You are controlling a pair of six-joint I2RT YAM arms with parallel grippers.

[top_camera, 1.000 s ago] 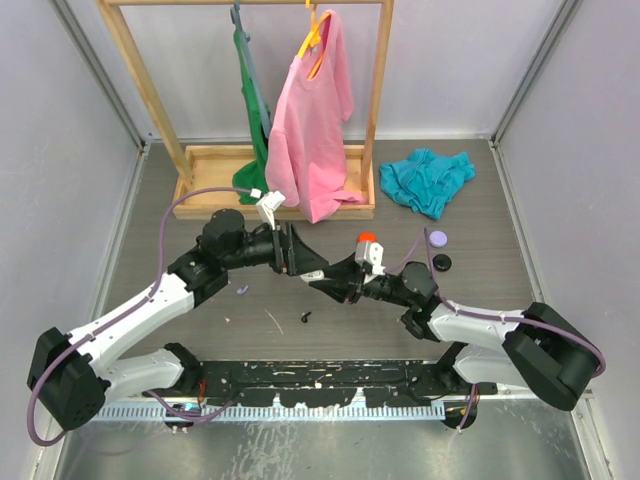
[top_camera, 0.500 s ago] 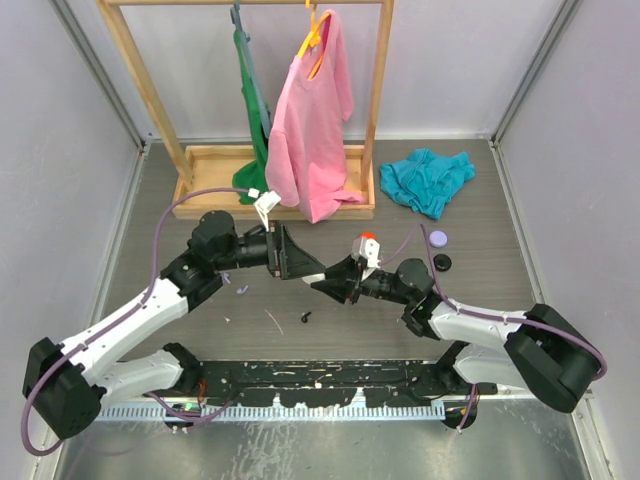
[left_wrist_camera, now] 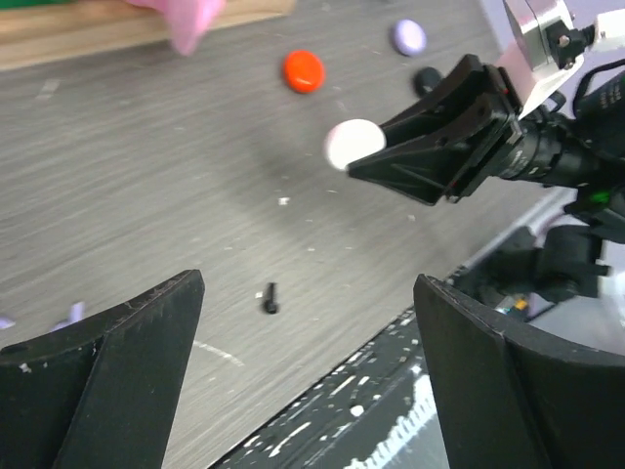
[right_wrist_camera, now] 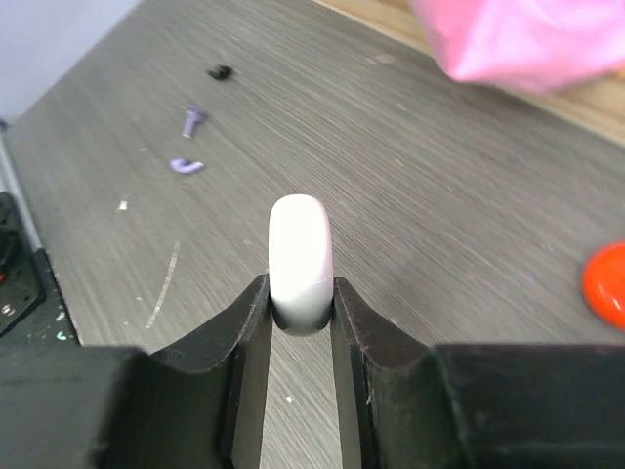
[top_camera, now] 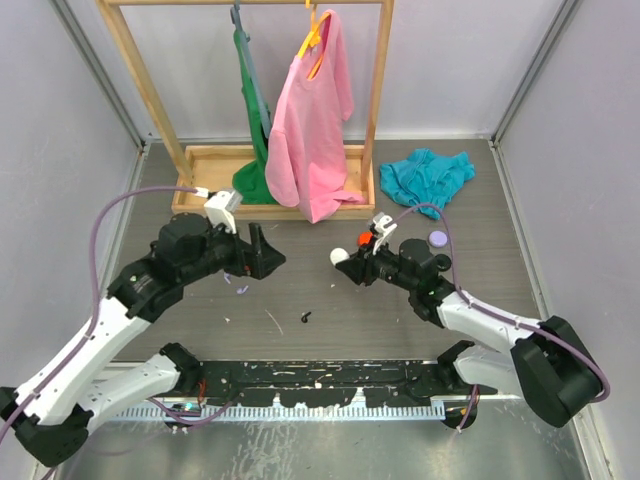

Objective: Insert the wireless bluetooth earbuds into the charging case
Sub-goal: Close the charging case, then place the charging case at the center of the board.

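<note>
White plastic case — light, likely slippery — pinched across its broad faces by the right end effector; left end effector spread, empty.

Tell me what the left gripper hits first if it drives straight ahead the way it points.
Probably the white charging case, pinched by the right gripper, which faces the open left gripper across a gap. Their relative height is unclear, so it could pass beneath.

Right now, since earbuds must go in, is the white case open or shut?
Shut: the white case pinched in the right gripper shows one smooth rounded shell, no lid raised.
</note>
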